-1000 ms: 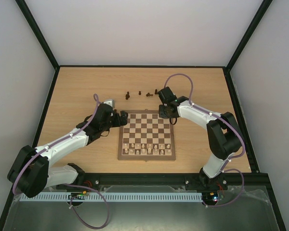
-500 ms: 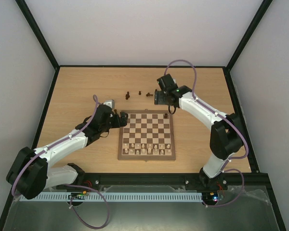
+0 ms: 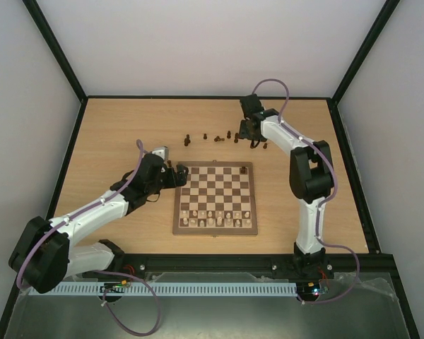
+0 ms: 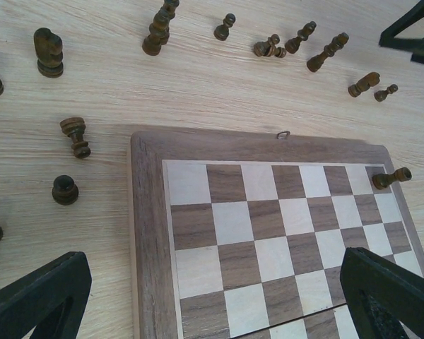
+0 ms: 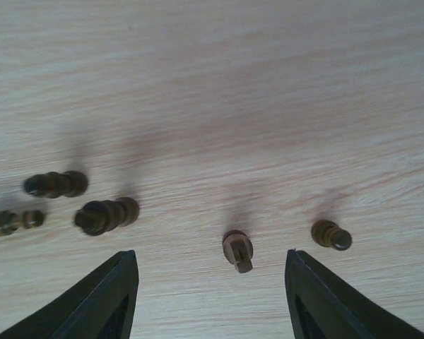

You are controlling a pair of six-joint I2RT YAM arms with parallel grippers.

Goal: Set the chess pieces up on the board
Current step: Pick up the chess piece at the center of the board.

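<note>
Dark chess pieces (image 3: 219,138): nearly all are off the board (image 3: 215,189), loose on the tabletop (image 3: 113,141). One small piece (image 5: 237,251) sits between the right gripper (image 5: 210,258) fingers, close below them but not touched. Another piece (image 5: 331,234) is just outside its right finger, and three more (image 5: 106,214) are strung out beyond its left finger, some looking tipped over. The right gripper is spread wide and carries nothing. It hangs over this scatter, with the board's far edge behind it toward the arm bases. The left gripper (image 4: 215,268) is also spread and empty, hovering over the board's far left corner (image 4: 145,233). A knight (image 4: 48,51), a rook-like piece (image 4: 75,135) and a pawn (image 4: 65,190) stand on the tabletop ahead of and beside its left finger. A further cluster (image 4: 268,48) lies farther ahead of it. Only one dark piece (image 4: 390,176) is on the board, on the far corner square out past the left gripper's right finger; it looks upright. Pale pieces (image 3: 219,219) fill the two rows nearest the arm bases and look set, though they are too small to check. Progress judgement: the pale side is done and the dark side has barely started, with one piece placed. The rest need picking off the tabletop and standing on the two far rows. The likely next pick is the piece between the right gripper's fingers.
</note>
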